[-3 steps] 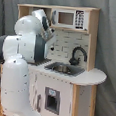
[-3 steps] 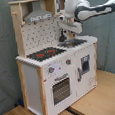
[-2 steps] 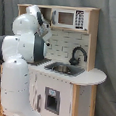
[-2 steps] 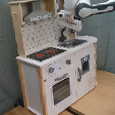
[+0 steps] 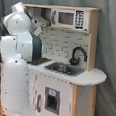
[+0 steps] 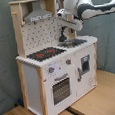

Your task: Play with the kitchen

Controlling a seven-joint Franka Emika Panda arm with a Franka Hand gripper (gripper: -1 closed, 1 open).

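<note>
1. One white robot arm [image 5: 16, 55] reaches over a child-size toy kitchen [image 6: 60, 78] of pale wood and white panels, which stands on a wooden floor before a grey curtain in both exterior views.
2. In the second exterior view, the gripper [image 6: 67, 28] hangs above the grey sink [image 6: 74, 42], close to the black faucet [image 6: 64, 35] at the back wall.
3. In the first exterior view, the arm's bulk hides the hob side; the faucet, sink and small microwave [image 5: 67, 18] are plain to see.
4. Judging by this, the step in hand is a move up and away from the sink area.
5. The next move likely calls for drawing back further, keeping clear of the hood [image 6: 38, 15] and the upper shelf.
6. The jaws stand wide open and hold nothing; I cannot tell whether they touch anything.
</note>
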